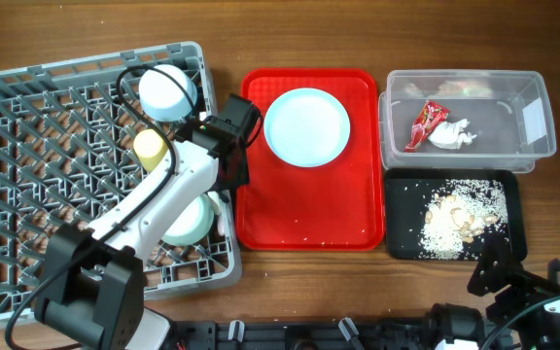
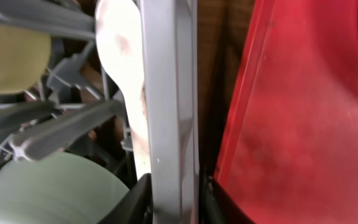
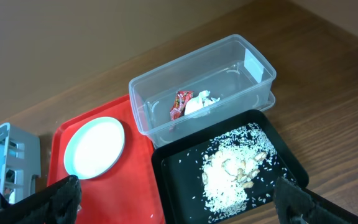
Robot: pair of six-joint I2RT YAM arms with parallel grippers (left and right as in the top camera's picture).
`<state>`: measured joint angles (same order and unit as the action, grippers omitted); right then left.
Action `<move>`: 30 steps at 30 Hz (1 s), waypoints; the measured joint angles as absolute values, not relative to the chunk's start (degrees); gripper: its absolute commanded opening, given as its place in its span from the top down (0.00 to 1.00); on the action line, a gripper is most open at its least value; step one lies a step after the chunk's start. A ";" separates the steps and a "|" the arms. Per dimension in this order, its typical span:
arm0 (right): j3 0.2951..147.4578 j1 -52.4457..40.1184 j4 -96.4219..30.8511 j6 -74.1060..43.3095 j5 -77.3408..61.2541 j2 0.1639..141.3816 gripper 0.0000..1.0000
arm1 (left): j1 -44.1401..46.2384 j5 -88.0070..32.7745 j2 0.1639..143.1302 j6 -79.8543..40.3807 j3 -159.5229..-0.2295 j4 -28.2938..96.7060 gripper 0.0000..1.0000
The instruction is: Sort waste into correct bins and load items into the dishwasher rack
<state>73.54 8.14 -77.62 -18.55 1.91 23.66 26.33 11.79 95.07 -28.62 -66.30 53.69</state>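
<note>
Left wrist view: my left tool point(image 2: 176, 200) sits spread astride the rack point(image 2: 166, 93) wall, spoon point(image 2: 120, 43) resting just inside it; I'd lift straight up so nothing snags. Right tool point(image 3: 176, 199) hangs parted, empty.

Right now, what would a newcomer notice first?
The bright red tray at centre, holding a light blue plate. To its left, the grey rack with bowls and a cup loaded. At right, rice scraps strewn across the black tray, by the clear tub holding wrapper and tissue.
</note>
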 measured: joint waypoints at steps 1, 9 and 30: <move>73.54 8.14 -77.62 -18.55 1.91 23.66 0.00 | 26.24 12.38 95.09 -28.51 -66.30 53.23 0.70; 73.54 8.14 -77.62 -18.55 1.91 23.66 0.00 | 19.92 14.02 95.09 -27.40 -68.45 43.55 0.67; 73.54 8.14 -77.62 -18.55 1.91 23.66 0.00 | 18.04 10.02 102.50 -16.16 -68.66 33.65 0.96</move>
